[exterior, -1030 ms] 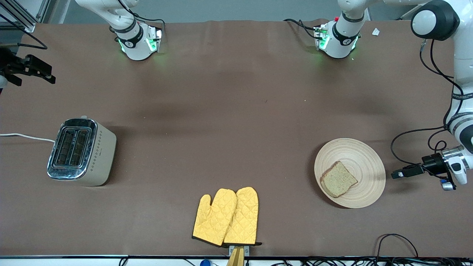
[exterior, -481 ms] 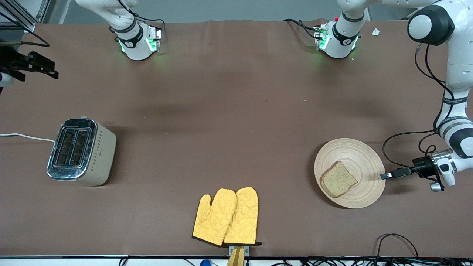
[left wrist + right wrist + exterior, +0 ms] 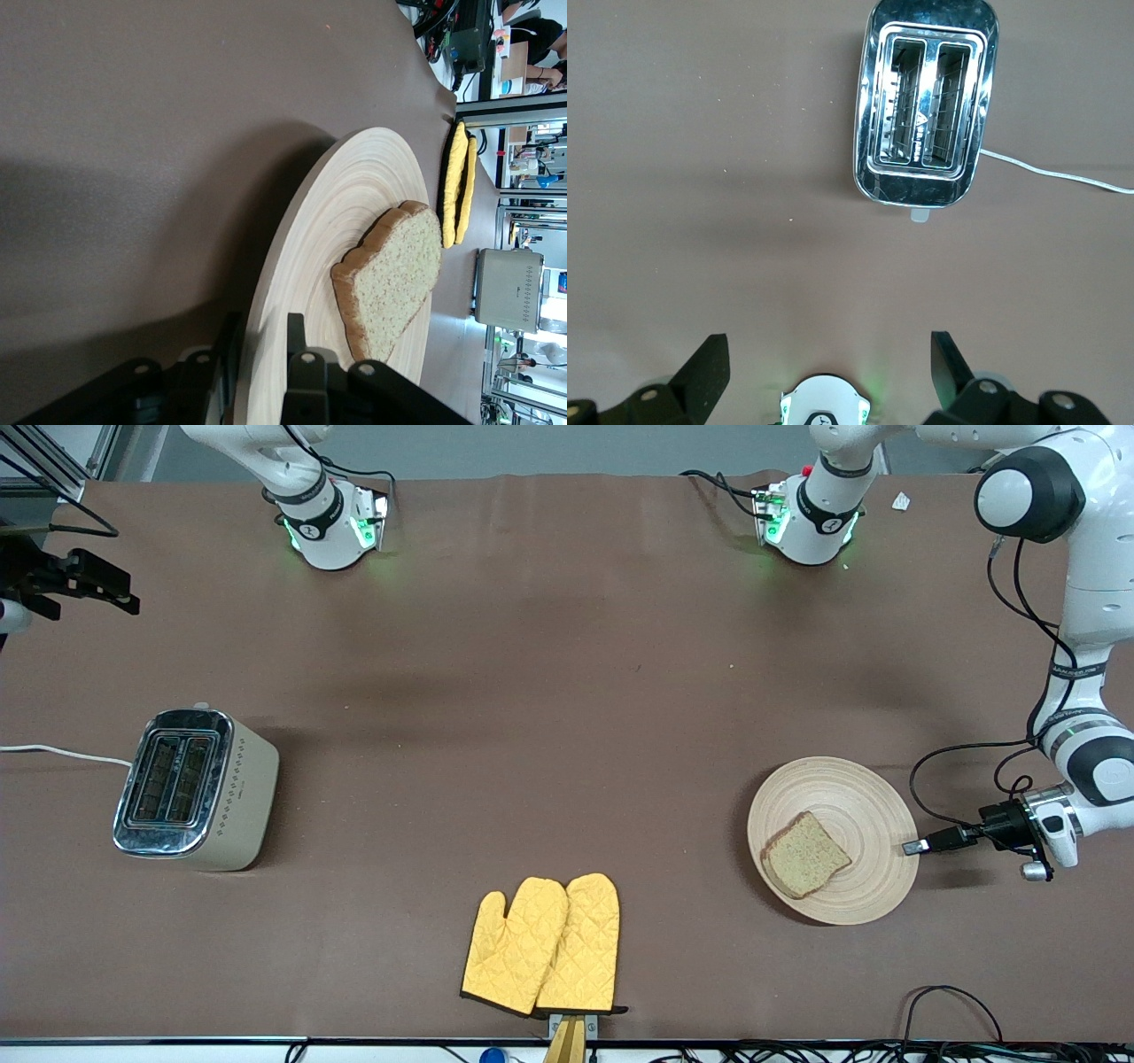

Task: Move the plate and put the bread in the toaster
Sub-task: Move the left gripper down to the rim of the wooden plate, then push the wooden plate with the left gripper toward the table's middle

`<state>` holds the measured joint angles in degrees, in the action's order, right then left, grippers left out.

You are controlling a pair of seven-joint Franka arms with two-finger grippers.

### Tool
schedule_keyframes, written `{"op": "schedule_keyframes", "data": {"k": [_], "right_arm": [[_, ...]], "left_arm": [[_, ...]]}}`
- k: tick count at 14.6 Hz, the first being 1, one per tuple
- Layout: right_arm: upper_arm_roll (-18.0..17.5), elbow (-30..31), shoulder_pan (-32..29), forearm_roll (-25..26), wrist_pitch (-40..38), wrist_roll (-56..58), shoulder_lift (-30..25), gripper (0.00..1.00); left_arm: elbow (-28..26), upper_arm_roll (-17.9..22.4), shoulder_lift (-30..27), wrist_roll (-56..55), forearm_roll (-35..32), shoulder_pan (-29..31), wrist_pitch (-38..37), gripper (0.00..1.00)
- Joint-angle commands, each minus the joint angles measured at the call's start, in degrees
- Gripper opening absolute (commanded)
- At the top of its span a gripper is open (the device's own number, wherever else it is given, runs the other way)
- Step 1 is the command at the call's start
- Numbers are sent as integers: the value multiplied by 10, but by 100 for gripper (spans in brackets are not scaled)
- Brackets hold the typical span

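Observation:
The light tan wooden plate (image 3: pixel 864 797) lies toward the left arm's end of the table, with the brown bread (image 3: pixel 804 865) slice flat on it. My left gripper (image 3: pixel 911 848) lies low and sideways at the plate's rim, one finger above it and one below, shut on it; the left wrist view shows the gripper (image 3: pixel 263 341) astride the plate (image 3: pixel 337 221) close to the bread (image 3: pixel 394 279). The beige toaster (image 3: pixel 190 788) stands toward the right arm's end, both slots empty. My right gripper (image 3: pixel 97 589) hangs open high over the table behind the toaster (image 3: pixel 926 102), which shows from above in the right wrist view.
A pair of yellow oven mitts (image 3: pixel 542 943) lies near the table's front edge, between toaster and plate. The toaster's white cord (image 3: pixel 62 753) runs off the table's end. Black cables (image 3: pixel 957 779) trail beside the left gripper.
My left gripper has slid in from beside the plate onto its rim. The plate and bread have shifted a little toward the right arm's end. The right gripper has barely moved.

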<state>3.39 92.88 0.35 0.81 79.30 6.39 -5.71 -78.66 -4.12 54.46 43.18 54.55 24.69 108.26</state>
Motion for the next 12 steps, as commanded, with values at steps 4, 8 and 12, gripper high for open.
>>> {"op": "schedule_keyframes", "data": {"k": [4, 8, 12], "right_arm": [[11, 10, -47, -6, -43, 33, -18, 100], [10, 13, -47, 0, -64, 36, -37, 100], [7, 65, -40, -5, -32, 34, -34, 100]], "left_arm": [[11, -1, 5, 40, 10, -3, -19, 5], [11, -25, -1, 41, 7, -3, -67, 0], [11, -104, -5, 41, -54, -4, -69, 0]]}}
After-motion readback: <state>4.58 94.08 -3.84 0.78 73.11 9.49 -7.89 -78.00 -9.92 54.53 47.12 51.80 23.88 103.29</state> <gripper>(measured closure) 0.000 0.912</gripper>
